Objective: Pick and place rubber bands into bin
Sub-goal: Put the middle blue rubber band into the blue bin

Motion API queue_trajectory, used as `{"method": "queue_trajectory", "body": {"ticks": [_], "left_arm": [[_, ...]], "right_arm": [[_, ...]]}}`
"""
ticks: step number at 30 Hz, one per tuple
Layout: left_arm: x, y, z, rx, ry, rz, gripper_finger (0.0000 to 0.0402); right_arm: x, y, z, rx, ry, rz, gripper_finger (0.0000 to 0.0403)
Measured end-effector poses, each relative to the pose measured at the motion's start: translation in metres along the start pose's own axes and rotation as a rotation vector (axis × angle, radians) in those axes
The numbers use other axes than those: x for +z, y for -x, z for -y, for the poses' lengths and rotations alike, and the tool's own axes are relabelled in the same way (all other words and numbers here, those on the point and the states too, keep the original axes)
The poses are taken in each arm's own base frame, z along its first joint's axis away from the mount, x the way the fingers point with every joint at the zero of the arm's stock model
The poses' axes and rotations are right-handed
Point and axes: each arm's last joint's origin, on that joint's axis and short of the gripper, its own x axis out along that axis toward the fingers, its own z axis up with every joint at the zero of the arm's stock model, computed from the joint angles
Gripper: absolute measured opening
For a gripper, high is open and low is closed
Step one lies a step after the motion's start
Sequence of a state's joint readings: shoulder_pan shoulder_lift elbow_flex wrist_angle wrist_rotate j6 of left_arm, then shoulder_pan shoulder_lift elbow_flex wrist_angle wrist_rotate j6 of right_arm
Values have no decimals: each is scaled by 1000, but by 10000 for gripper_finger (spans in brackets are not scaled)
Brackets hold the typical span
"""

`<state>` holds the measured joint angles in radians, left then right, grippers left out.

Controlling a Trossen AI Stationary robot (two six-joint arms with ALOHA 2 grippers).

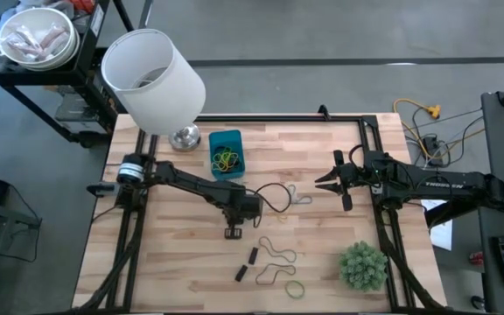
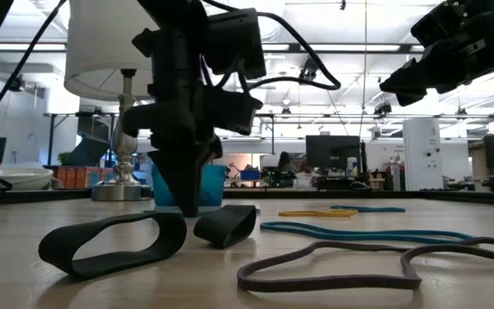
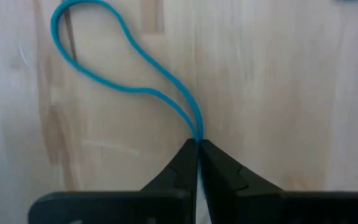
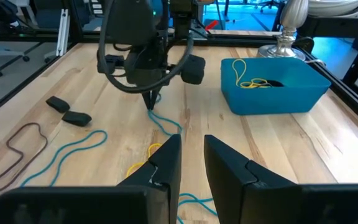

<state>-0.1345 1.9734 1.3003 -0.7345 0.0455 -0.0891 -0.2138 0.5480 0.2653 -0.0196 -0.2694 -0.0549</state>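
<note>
My left gripper (image 1: 234, 231) stands mid-table, pointing down, shut on a thin blue rubber band (image 3: 104, 74). The low view shows its tips (image 2: 187, 209) at the wood. More bands lie near it: two black loops (image 2: 114, 245) (image 2: 225, 225), a grey-brown one (image 2: 358, 268), a yellow one (image 2: 316, 212) and a green one (image 1: 296, 289). The blue bin (image 1: 227, 153) sits toward the far edge, resting on its base, with yellow bands (image 4: 253, 82) inside. My right gripper (image 4: 191, 154) hovers open over the table's right side (image 1: 324, 184), touching nothing. My left gripper pinches the blue band at one narrow end of its loop (image 3: 197, 138), where the two strands run side by side between the fingertips. The fingers come from above, pointing down. The rest of the loop (image 3: 64, 25) lies slack on the wood.
A big white lamp shade (image 1: 151, 79) on a metal base (image 1: 185, 137) stands at the far left corner beside the bin. A bushy green plant (image 1: 361, 265) sits at the near right. A black cable (image 1: 274, 194) loops over the table's middle. There is bare wood at the near left.
</note>
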Motion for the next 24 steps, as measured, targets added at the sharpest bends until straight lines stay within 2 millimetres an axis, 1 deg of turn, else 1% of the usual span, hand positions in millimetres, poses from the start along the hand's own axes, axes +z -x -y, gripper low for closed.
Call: {"method": "queue_trajectory", "body": {"ticks": [4,6,11,20,24], "left_arm": [[-5,12,2,30,-9,-7,0],[-11,18,3,56,-10,-45,0],[-14,41,3,144,-11,-23,1],[-18,60,1,229,-12,25,1],[-17,63,1,204,27,41,0]], "right_arm": [[0,0,0,0,3,0,63],[0,0,0,1,3,-1,63],[-1,0,0,0,1,-6,63],[-2,-2,1,-2,-1,-17,63],[-2,-2,1,-3,0,-16,63]]}}
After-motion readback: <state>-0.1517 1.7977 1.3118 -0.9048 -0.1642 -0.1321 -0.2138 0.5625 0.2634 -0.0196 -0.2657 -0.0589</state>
